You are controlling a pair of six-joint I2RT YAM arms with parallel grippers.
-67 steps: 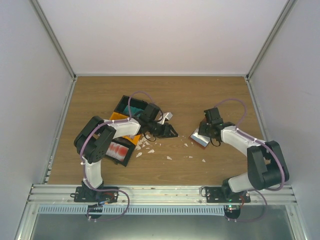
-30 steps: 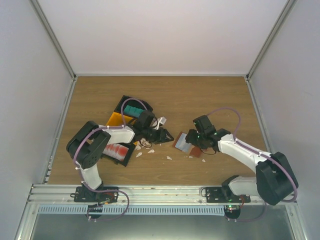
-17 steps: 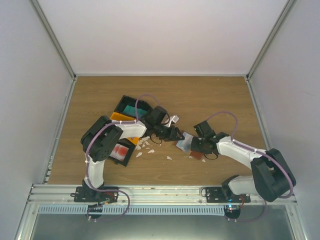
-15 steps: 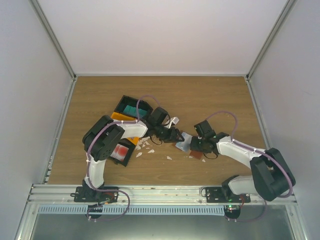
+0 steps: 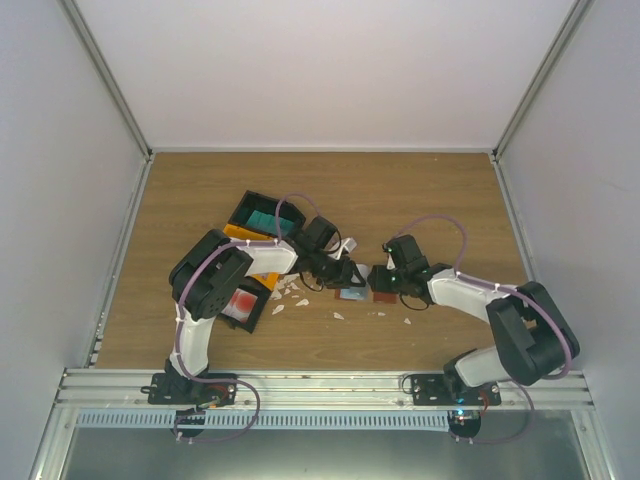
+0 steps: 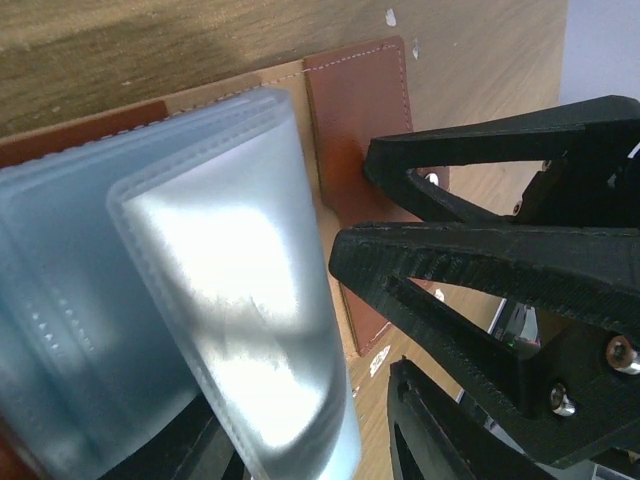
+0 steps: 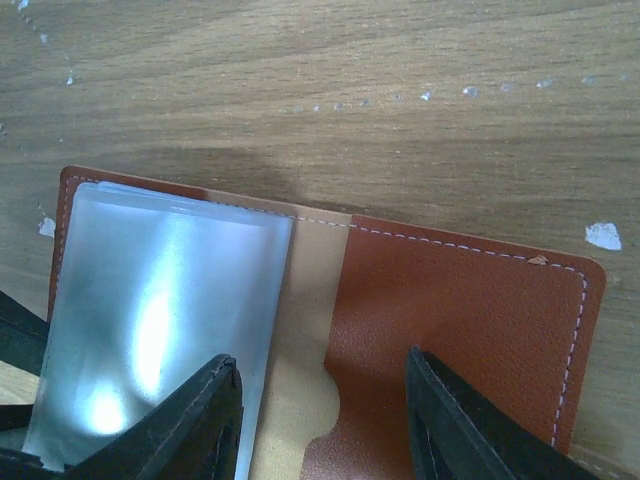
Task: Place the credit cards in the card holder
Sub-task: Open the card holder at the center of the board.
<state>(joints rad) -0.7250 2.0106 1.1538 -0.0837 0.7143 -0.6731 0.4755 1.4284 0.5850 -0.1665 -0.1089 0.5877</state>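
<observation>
Lying flat and open on the table (image 5: pixel 420 200) between both arms, the brown card holder (image 7: pixel 460 300) no longer hangs tilted as it did half a second ago. We judge it ready for loading, though the credit cards (image 5: pixel 262 219) we can see lie in the bins (image 5: pixel 238 214) at left. The right gripper (image 7: pixel 318 380) hovers over the fold with jaws apart, while clear sleeves (image 6: pixel 230 300) crowd the left gripper (image 5: pixel 351 276), so we cannot tell whether it pinches them.
</observation>
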